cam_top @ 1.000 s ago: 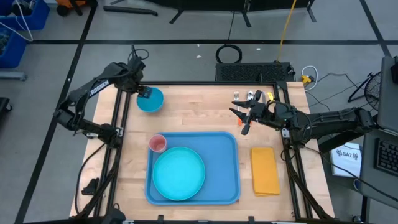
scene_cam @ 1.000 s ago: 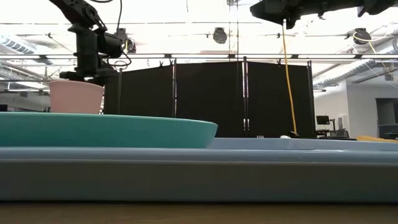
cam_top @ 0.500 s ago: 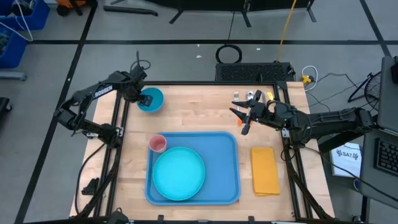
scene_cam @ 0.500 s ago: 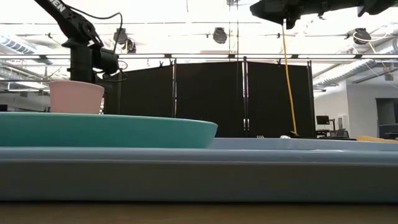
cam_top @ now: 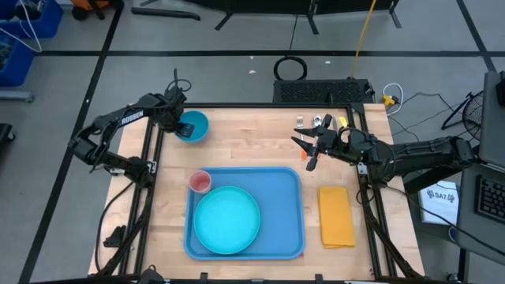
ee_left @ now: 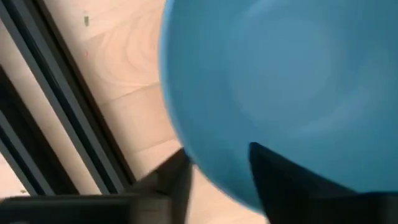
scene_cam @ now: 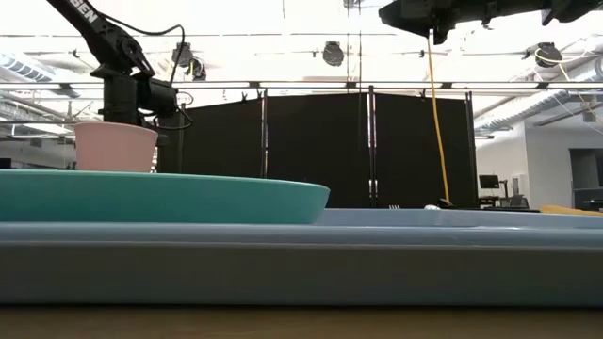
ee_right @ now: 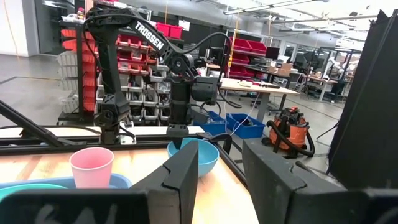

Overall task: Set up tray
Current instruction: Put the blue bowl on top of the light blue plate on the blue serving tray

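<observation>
A blue bowl [cam_top: 194,126] stands on the wooden table at the far left. My left gripper [cam_top: 183,125] points down over the bowl's left rim [ee_left: 217,180] and is open, one finger inside the bowl and one outside. The blue tray [cam_top: 288,237] lies at the near middle. On it rest a turquoise plate [cam_top: 227,220] and an upright pink cup [cam_top: 200,182]. My right gripper [cam_top: 310,158] hangs open and level above the table's far right, holding nothing. My left gripper comes at the bowl from above, pointing down. One finger [ee_left: 286,186] is inside the bowl, the other [ee_left: 177,186] outside its left rim [ee_left: 217,180]. A strip of the wall shows between them. Whether either finger touches the wall, I cannot tell. The bowl rests on the table.
A folded yellow napkin [cam_top: 336,215] lies to the right of the tray. Cutlery [cam_top: 316,122] lies at the far right, beyond my right gripper. Dark frame rails [cam_top: 154,166] run along the table's left and right edges. Bare wood [cam_top: 252,138] shows between bowl and cutlery.
My left gripper has gone down onto the bowl's left rim, still pointing down, and has shifted slightly toward the table's near edge. The bowl has stayed where it was.
</observation>
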Available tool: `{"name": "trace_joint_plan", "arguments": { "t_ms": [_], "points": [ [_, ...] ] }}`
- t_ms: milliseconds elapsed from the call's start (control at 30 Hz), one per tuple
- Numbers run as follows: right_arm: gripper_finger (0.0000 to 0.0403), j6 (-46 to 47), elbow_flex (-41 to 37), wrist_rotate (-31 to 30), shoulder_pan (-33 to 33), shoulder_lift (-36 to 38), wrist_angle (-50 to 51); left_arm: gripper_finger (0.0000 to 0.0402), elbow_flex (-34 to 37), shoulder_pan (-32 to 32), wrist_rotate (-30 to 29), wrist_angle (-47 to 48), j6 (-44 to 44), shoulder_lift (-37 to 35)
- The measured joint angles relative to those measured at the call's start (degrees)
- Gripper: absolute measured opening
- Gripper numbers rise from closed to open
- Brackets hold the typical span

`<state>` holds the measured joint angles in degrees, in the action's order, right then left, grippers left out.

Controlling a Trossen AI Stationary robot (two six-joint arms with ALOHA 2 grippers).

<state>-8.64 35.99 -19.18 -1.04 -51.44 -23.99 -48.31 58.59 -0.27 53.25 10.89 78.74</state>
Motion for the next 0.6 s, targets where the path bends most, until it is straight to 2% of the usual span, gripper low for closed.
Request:
{"name": "trace_joint_plan", "arguments": {
  "t_ms": [100, 133, 267, 467, 600],
  "points": [
    [0.0116, 0.0, 0.0, 0.0, 0.0, 0.0, 0.0, 0.0047, 0.0, 0.0, -0.1, -0.4, -1.2, 0.0],
    [0.0116, 0.0, 0.0, 0.0, 0.0, 0.0, 0.0, 0.0026, -0.1, 0.0, 0.4, -0.9, -1.6, 0.0],
    [0.0116, 0.0, 0.0, 0.0, 0.0, 0.0, 0.0, 0.0011, -0.2, -0.2, 0.2, -2.7, -1.8, -0.5],
    [0.0116, 0.1, 0.0, 0.0, 0.0, 0.0, 0.0, 0.0009, -1.6, -0.7, 0.5, -3.6, -3.1, -3.8],
    [0.0116, 0.3, 0.0, 0.0, 0.0, 0.0, -0.1, 0.0009, -3.4, -3.0, 3.6, -3.0, -3.0, -8.1]
  ]
}}
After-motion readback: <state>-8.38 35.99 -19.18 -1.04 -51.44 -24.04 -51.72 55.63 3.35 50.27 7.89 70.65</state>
